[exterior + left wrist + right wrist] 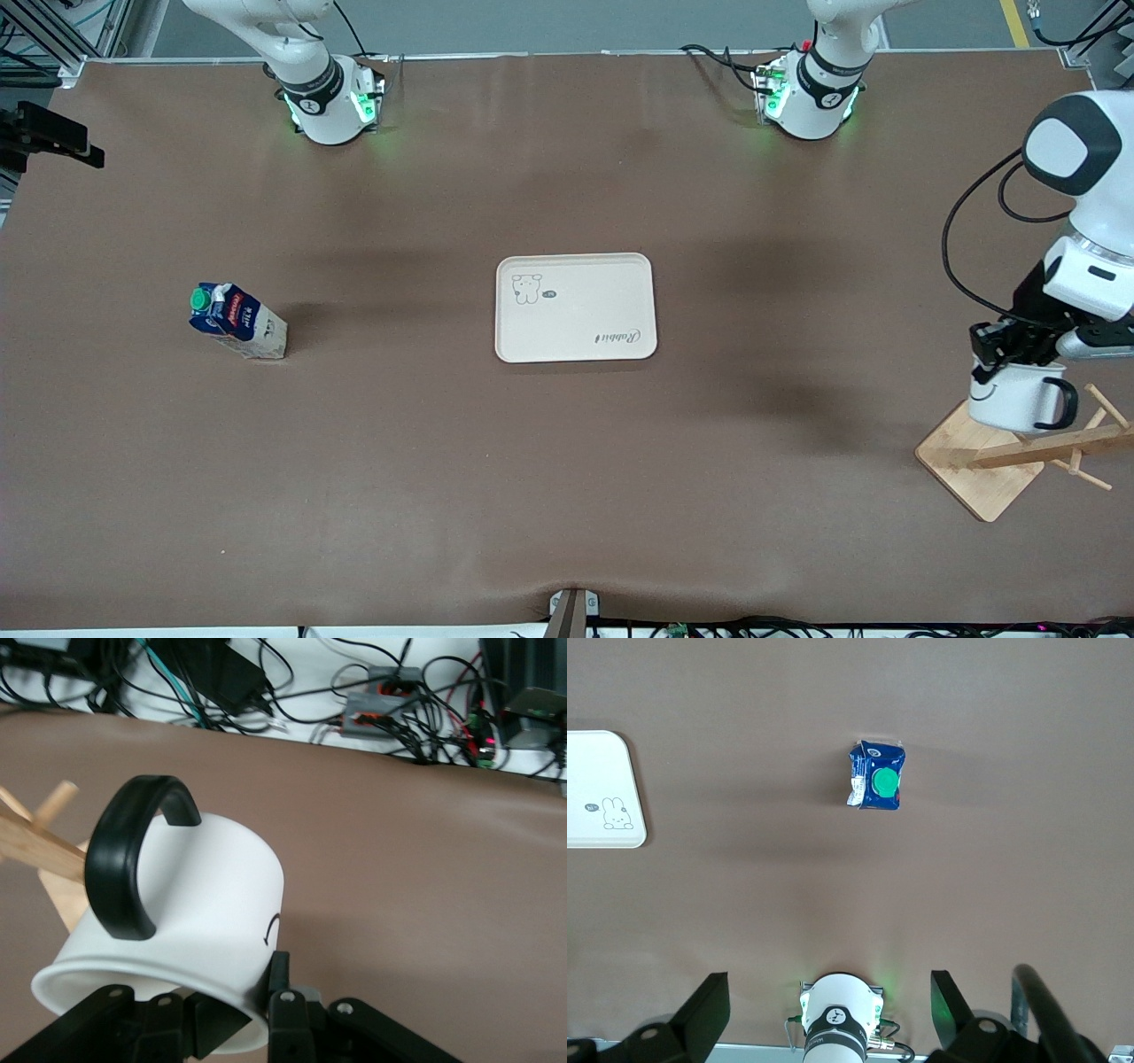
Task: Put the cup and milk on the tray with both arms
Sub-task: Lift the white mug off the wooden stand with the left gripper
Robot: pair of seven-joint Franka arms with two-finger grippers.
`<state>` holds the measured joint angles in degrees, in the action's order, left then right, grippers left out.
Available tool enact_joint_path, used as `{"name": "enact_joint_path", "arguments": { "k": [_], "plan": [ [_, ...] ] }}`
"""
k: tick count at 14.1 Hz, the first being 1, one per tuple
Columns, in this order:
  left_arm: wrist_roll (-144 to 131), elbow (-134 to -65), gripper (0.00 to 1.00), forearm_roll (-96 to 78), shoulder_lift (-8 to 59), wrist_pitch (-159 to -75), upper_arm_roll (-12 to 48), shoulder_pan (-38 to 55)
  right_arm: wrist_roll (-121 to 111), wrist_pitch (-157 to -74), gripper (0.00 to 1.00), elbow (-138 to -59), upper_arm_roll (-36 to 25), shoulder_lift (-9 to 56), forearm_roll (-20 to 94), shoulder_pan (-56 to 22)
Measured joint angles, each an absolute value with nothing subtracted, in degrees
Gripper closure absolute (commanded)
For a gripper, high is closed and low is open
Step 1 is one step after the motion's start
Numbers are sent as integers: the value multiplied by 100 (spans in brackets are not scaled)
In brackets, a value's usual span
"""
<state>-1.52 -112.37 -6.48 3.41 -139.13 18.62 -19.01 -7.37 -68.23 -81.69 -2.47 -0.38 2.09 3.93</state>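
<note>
You had the left tool [1005, 353] pinching the rim of the white smiley-faced ceramic mug [1010, 399] above the wooden rack [992, 461], so lifting clear before crossing to the empty cream rectangular tray [576, 307] seemed wise, while the right tool [833, 1010] waited spread high above the blue-topped milk carton [237, 321].

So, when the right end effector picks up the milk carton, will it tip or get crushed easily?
The milk carton stands tall on a narrow base, so a sideways nudge would probably tip it. Its walls look like thin card, so a hard squeeze may dent them. The open right end effector is high above the table, not yet touching it.
</note>
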Motion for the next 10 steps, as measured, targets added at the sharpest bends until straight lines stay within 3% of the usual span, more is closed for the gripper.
{"name": "enact_joint_path", "arguments": {
  "k": [10],
  "plan": [
    [-2418,-11106,100,-654,629,-12764,3420,-1694,-737,-6829,0,-8171,-246,74,212,400]
  ]
}}
